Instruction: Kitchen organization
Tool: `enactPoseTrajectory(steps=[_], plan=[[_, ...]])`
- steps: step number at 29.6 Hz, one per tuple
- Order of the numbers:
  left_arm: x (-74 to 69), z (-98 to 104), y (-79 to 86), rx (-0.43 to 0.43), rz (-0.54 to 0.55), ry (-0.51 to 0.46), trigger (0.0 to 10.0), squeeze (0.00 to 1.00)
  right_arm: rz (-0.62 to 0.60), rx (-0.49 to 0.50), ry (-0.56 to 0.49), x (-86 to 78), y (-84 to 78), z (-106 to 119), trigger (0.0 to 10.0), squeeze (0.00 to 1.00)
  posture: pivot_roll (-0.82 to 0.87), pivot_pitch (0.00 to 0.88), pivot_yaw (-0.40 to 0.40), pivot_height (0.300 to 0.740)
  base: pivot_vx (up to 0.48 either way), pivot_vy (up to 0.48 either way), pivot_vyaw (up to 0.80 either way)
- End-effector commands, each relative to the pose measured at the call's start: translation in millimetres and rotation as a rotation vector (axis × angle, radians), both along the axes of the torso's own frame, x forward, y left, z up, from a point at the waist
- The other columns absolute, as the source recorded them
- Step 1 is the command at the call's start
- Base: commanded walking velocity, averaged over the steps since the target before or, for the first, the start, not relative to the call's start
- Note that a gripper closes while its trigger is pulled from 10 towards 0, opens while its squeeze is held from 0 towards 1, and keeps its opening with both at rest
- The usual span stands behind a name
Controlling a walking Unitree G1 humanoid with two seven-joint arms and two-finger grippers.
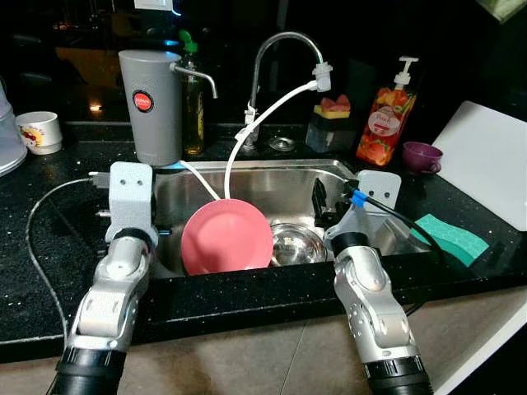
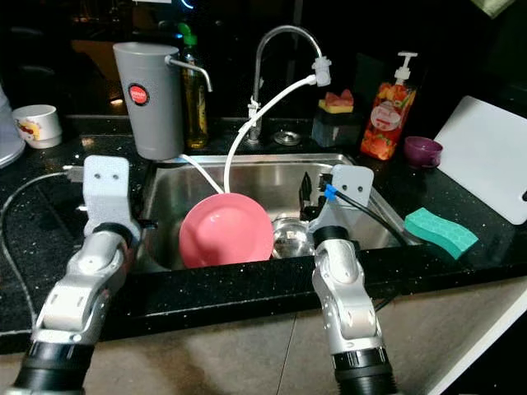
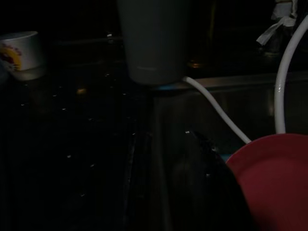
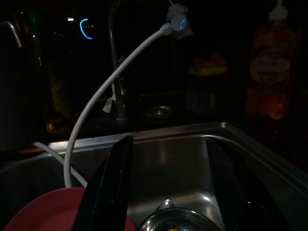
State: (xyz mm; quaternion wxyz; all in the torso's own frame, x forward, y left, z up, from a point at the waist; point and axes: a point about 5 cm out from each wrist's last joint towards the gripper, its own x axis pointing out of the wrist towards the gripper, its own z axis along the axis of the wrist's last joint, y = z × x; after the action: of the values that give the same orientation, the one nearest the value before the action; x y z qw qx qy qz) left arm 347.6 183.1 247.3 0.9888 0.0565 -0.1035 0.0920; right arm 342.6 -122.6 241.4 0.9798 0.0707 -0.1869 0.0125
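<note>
Gaping wide, right gripper (image 4: 168, 187) fingers (image 4: 108, 185) hold nothing.

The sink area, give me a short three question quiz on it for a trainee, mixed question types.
1. True or false: the pink plate leans inside the sink.
2. Which item lies on the counter to the right of the sink? A) green sponge B) white cup C) grey water filter
3. Fill in: the right end effector has its fingers ____ above the steel bowl.

Key: 1 true; 2 A; 3 open.
</note>
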Motion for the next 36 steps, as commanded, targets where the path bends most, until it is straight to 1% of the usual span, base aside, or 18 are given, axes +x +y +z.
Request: enactPoseTrajectory(steps=[1,3,4,6,7,9,10,11,12,13,14,16,22,24,29,34,35,36], plan=[[5.6,-2,-6.9,-0.01,-0.003,0.022,10.0,1.0,-0.013,-0.011,0.003,-0.3,-0.7,-1,10.0,0.0,0.13,0.055,-0.086,0.74,0.0,0.0,0.0],[7.4,-2,-7.2,-0.013,0.007,0.026,10.0,1.0,-0.018,-0.009,0.003,-0.5,-1.7,-1,10.0,0.0,0.12,0.054,-0.085,0.74,0.0,0.0,0.0],[9.2,0,-4.7,-0.019,0.037,0.026,10.0,1.0,-0.024,-0.007,0.004,-0.8,-2.7,-1,10.0,0.0,0.12,0.052,-0.081,0.74,0.0,0.0,0.0],[10.6,2,8.3,-0.043,0.129,0.028,10.0,1.0,-0.028,-0.006,0.003,-1.9,-3.5,-2,10.0,0.0,0.11,0.05,-0.075,0.74,0.0,0.0,0.0],[10.6,2,8.3,-0.043,0.129,0.028,10.0,1.0,-0.028,-0.006,0.003,-1.9,-3.5,-2,10.0,0.0,0.11,0.05,-0.075,0.74,0.0,0.0,0.0],[9.7,1,26.8,-0.105,0.234,0.041,10.0,1.0,-0.032,-0.008,0.003,-2.9,-4.8,-3,10.0,0.0,0.11,0.049,-0.072,0.74,0.0,0.0,0.0],[9.7,1,26.8,-0.105,0.234,0.041,10.0,1.0,-0.032,-0.008,0.003,-2.9,-4.8,-3,10.0,0.0,0.11,0.049,-0.072,0.74,0.0,0.0,0.0],[8.8,0,37.4,-0.145,0.285,0.051,10.0,0.46,-0.035,-0.008,0.004,-3.1,-5.7,-3,10.0,0.0,0.11,0.049,-0.072,0.74,0.0,0.0,0.0],[8.1,-2,44.9,-0.177,0.318,0.061,10.0,0.2,-0.037,-0.008,0.006,-3.2,-6.3,-4,10.0,0.0,0.11,0.049,-0.072,0.74,0.0,0.0,0.0],[7.8,-3,51.6,-0.213,0.347,0.071,10.0,0.0,-0.038,-0.008,0.006,-3.2,-6.4,-4,10.0,0.0,0.11,0.049,-0.072,0.74,0.0,0.0,0.0],[7.8,-3,51.6,-0.213,0.347,0.071,10.0,0.0,-0.038,-0.008,0.006,-3.2,-6.4,-4,10.0,0.0,0.11,0.049,-0.072,0.74,0.0,0.0,0.0],[8.3,-11,67.9,-0.319,0.421,0.124,10.0,0.0,-0.029,-0.009,0.007,-2.3,-4.7,-4,10.0,0.0,0.12,0.045,-0.08,0.74,0.0,0.0,0.0],[6.9,-18,79.4,-0.354,0.493,0.167,10.0,0.0,-0.025,-0.008,0.004,-1.5,-3.1,-3,10.0,0.0,0.12,0.045,-0.08,0.74,0.0,0.0,0.0],[6.4,-24,85.1,-0.385,0.525,0.202,10.0,0.0,-0.025,-0.006,0.003,-1.1,-2.8,-3,10.0,0.0,0.13,0.042,-0.08,0.74,0.0,0.0,0.0],[7.0,-30,86.0,-0.424,0.529,0.239,10.0,0.0,-0.027,-0.005,0.006,-1.5,-3.0,-4,10.0,0.0,0.13,0.048,-0.08,0.74,0.0,0.0,0.0],[6.9,-38,87.2,-0.486,0.554,0.286,10.0,0.0,-0.028,-0.004,0.008,-1.6,-3.4,-4,10.0,0.0,0.13,0.051,-0.08,0.74,0.0,0.0,0.0],[6.5,-42,87.9,-0.521,0.565,0.311,9.9,0.0,-0.029,-0.005,0.009,-1.7,-3.7,-4,10.0,0.0,0.13,0.051,-0.08,0.74,0.0,0.0,0.0],[6.5,-42,87.9,-0.521,0.565,0.311,9.9,0.0,-0.029,-0.005,0.009,-1.7,-3.7,-4,10.0,0.0,0.13,0.051,-0.08,0.74,0.0,0.0,0.0]])
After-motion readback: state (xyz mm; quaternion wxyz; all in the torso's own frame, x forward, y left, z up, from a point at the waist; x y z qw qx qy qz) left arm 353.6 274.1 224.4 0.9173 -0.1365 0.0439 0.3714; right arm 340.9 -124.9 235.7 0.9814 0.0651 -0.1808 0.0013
